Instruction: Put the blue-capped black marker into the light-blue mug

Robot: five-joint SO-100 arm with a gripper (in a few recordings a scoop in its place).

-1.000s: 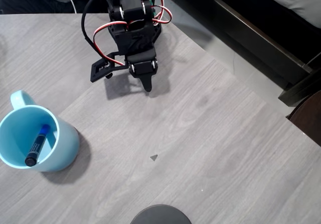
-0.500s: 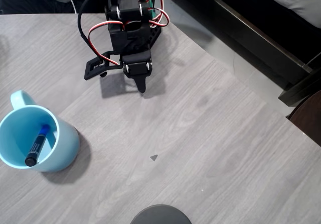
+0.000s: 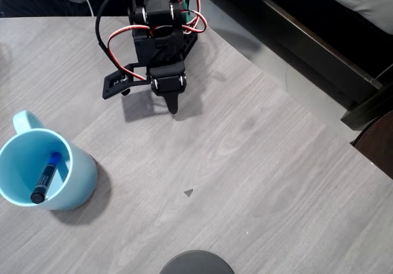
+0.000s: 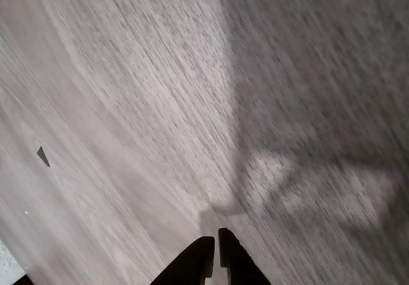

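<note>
My claw (image 4: 215, 246) is pressed together, empty, above the bare surface (image 3: 258, 182); the light-blue mug (image 3: 46, 169) sits well apart

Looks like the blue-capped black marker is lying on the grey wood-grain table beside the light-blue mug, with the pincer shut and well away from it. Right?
Not quite. In the overhead view the blue-capped black marker stands inside the light-blue mug, not on the grey wood-grain table. The rest holds: the pincer is shut and well away.
</note>
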